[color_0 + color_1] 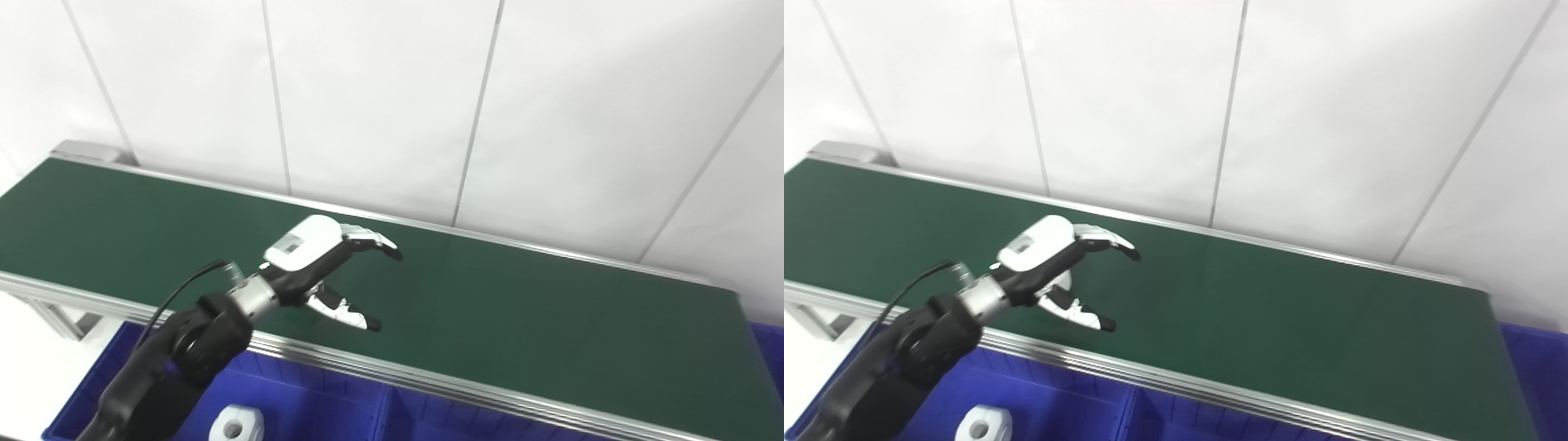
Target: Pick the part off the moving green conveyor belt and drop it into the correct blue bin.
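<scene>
While over belt (551, 318), spread left robot hand (324, 269)

A white part (1062, 283) is lying on the green belt (520, 306) near its front edge, mostly hidden behind the hand so its shape cannot be told. Another white part (236, 424) with a round hole is sitting in the blue bin (294, 404) below the belt's front edge.

plain white panelled wall (380, 98) behind everything, thin grey seams (277, 92) running down it at a bit of a slant, pale floor (30, 361) peeking out bottom left, silver metal frame leg (58, 315) down there too, bright even light, mild glare
</scene>
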### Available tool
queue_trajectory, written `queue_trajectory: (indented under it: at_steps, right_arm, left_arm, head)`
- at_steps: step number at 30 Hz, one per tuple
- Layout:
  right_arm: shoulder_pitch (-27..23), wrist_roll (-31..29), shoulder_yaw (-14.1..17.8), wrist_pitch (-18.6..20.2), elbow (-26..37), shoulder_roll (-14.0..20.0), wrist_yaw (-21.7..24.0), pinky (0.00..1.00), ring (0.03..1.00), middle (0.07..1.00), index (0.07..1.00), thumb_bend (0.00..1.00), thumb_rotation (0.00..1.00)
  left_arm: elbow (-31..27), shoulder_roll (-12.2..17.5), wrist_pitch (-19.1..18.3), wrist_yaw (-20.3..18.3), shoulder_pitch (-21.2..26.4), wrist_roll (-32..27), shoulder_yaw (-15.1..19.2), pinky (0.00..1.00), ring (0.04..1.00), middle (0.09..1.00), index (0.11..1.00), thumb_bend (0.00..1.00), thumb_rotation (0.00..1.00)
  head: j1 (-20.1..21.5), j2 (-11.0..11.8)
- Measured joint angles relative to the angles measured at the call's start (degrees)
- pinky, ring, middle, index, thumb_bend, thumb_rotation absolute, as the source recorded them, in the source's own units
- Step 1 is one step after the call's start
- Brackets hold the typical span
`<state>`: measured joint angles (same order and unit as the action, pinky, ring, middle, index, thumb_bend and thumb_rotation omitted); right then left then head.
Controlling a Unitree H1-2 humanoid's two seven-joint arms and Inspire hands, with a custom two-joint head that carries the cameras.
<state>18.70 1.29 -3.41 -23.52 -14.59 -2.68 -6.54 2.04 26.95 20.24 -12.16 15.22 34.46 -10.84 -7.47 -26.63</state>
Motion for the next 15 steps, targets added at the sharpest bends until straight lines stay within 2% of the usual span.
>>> queue_trajectory:
  at_steps: [3,5,8,15]
  right_arm:
    - [-0.04,0.28,-0.08,0.00,0.03,-0.04,-0.08,0.93,0.920,0.946,0.950,0.39,1.00]
    - [-0.23,0.26,-0.13,0.00,0.06,-0.17,-0.07,0.95,0.932,0.951,0.954,0.40,1.00]
    - [-0.42,0.25,-0.42,0.00,0.05,-0.49,-0.05,0.95,0.925,0.943,0.952,0.42,1.00]
    - [-0.18,0.73,-0.83,0.00,0.28,-0.71,-0.22,0.93,0.919,0.938,0.954,0.40,1.00]
  left_arm:
    - [6.41,0.57,2.04,0.20,3.51,0.82,-0.87,0.78,0.789,0.777,0.717,0.87,0.37]
    - [9.11,0.71,2.25,0.07,5.36,0.96,-1.62,0.79,0.798,0.785,0.713,0.87,0.35]
    - [12.55,0.76,3.13,0.01,7.64,1.99,-3.42,0.80,0.806,0.791,0.724,0.87,0.37]
    - [21.29,0.79,3.66,-0.05,9.78,4.22,-7.40,0.82,0.815,0.794,0.736,0.86,0.38]
  head:
    - [0.44,-0.17]
    - [0.70,-0.26]
    - [0.97,-0.35]
    - [1.93,-0.97]
